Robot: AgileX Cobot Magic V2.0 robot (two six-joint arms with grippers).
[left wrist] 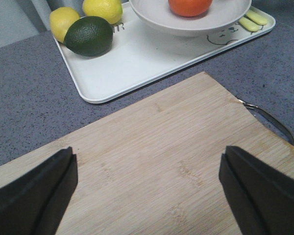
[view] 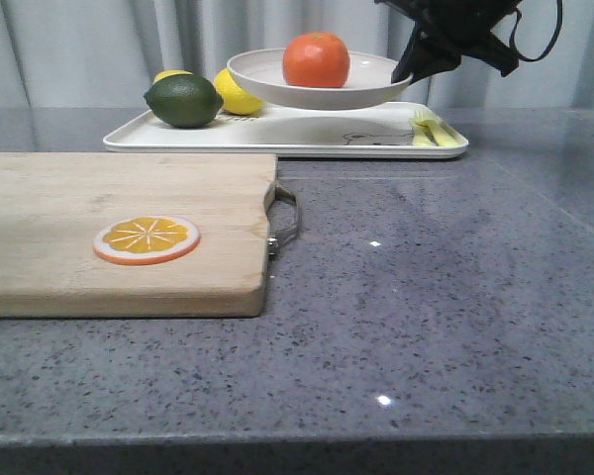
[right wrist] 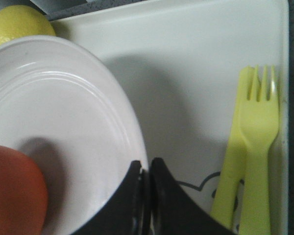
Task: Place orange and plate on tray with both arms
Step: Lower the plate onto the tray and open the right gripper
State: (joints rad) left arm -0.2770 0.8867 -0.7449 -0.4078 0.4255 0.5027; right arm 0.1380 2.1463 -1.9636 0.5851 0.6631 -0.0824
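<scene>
Nearest the robot, the left gripper (left wrist: 147, 188) hangs above the wooden cutting board (view: 119, 233), jaws spread wide and holding nothing; the orange slice (view: 146, 239) lies on the board. This posture keeps the left arm well apart from the working area.

Farther back, the tray (view: 307, 139) rests on the table (view: 426, 297), carrying 1 lime (view: 183, 100), 2 lemons (left wrist: 85, 14) and yellow cutlery (right wrist: 250, 147).

The right gripper (right wrist: 146, 196) is clamped on the rim of the plate (view: 317, 79), apparently holding it just above the tray for lowering. The orange (view: 316, 59) sits in the plate, away from the clamped rim.
</scene>
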